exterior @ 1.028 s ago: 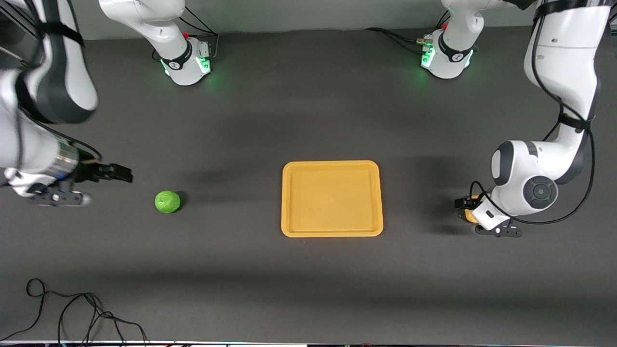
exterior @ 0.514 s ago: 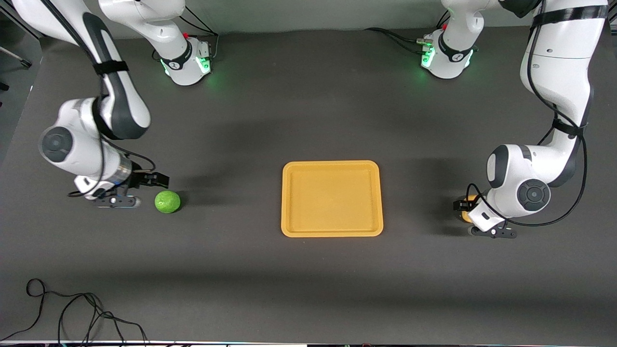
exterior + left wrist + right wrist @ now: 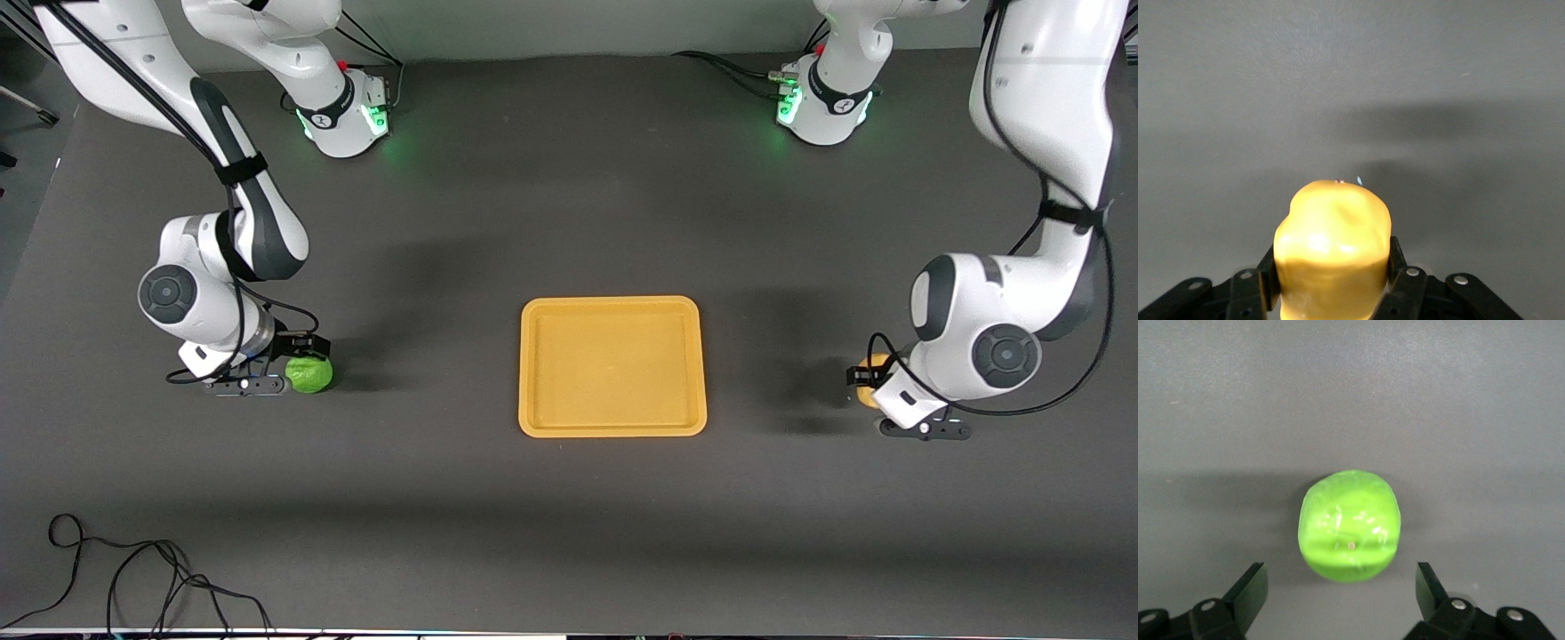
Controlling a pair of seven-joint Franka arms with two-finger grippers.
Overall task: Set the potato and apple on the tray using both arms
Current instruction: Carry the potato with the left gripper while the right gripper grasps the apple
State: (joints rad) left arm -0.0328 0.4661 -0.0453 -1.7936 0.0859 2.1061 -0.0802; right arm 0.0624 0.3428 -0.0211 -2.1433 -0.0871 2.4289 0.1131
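Note:
The orange-yellow tray (image 3: pixel 535 418) lies in the middle of the table. The green apple (image 3: pixel 311 373) sits on the table toward the right arm's end; it also shows in the right wrist view (image 3: pixel 1349 525). My right gripper (image 3: pixel 300 356) is low at the apple, open, its fingers (image 3: pixel 1250 588) wide apart and the apple just ahead of the gap, not gripped. The yellow potato (image 3: pixel 869 366) is toward the left arm's end, mostly hidden by the left wrist. My left gripper (image 3: pixel 867 380) is shut on the potato (image 3: pixel 1333 250), fingers pressed on both its sides.
A loose black cable (image 3: pixel 133 578) lies by the table's edge nearest the front camera at the right arm's end. Both arm bases (image 3: pixel 342 111) glow green along the table's edge farthest from that camera.
My right arm has swung in from the table's end and come down at the apple with its gripper open. My left gripper has stayed at the potato, shifting only slightly.

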